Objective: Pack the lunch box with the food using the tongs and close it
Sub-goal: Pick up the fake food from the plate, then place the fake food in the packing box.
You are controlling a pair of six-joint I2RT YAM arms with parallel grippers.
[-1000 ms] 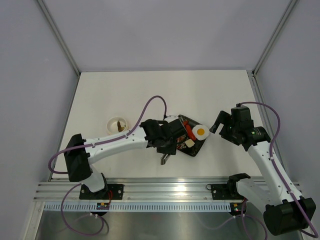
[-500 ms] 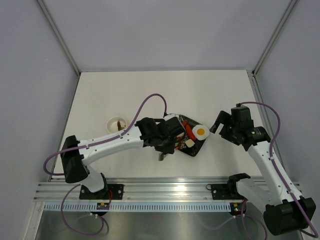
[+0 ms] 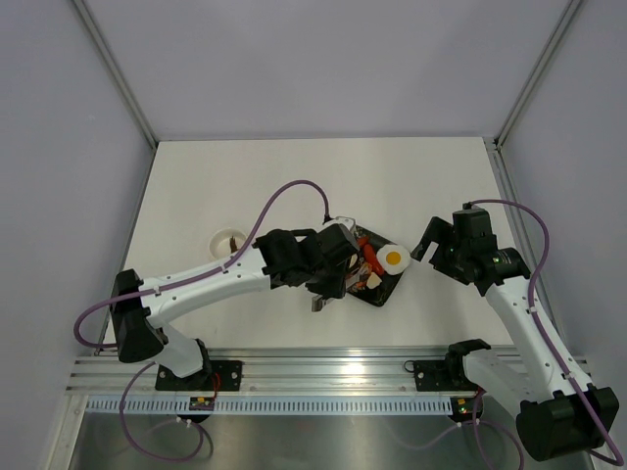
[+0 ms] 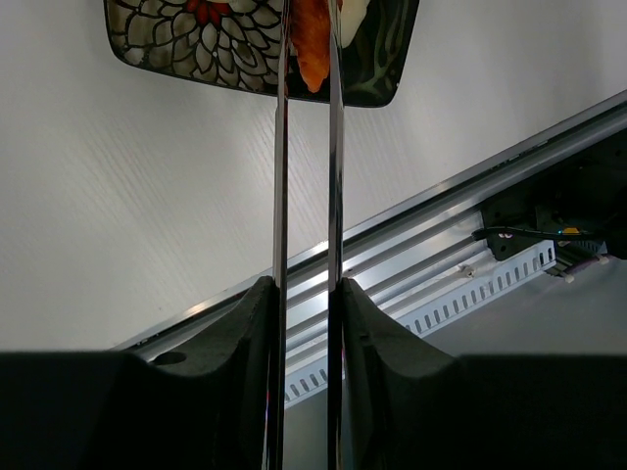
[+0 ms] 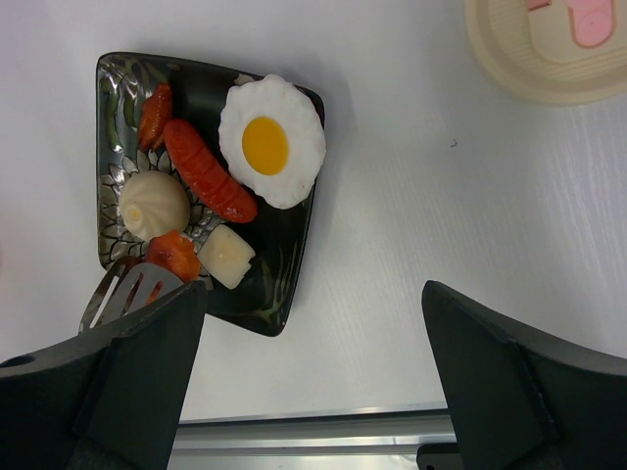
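My left gripper (image 4: 306, 294) is shut on the tongs (image 4: 281, 176), whose two thin arms run up to the black plate (image 4: 167, 49). An orange carrot piece (image 4: 312, 44) sits between the tong tips, also seen as the carrot (image 5: 174, 252) at the slotted tong tip (image 5: 125, 290). On the plate (image 5: 284, 284) lie a fried egg (image 5: 271, 140), red sausage (image 5: 209, 173), bun (image 5: 154, 204) and pale cube (image 5: 227, 257). The lunch box (image 3: 225, 242) stands left of the plate (image 3: 377, 295), partly behind the left arm. Its lid (image 5: 549, 59) lies to the right. My right gripper (image 5: 312, 372) hangs open above the table.
A second orange piece (image 5: 155, 113) lies at the plate's far corner. The aluminium rail (image 3: 333, 362) with both arm bases runs along the near edge. Grey walls enclose the white table (image 3: 294, 186) on three sides.
The left arm's elbow and base link swung leftward and its wrist shifted slightly left over the plate. The tongs narrowed a little on the carrot. The right arm stayed still.
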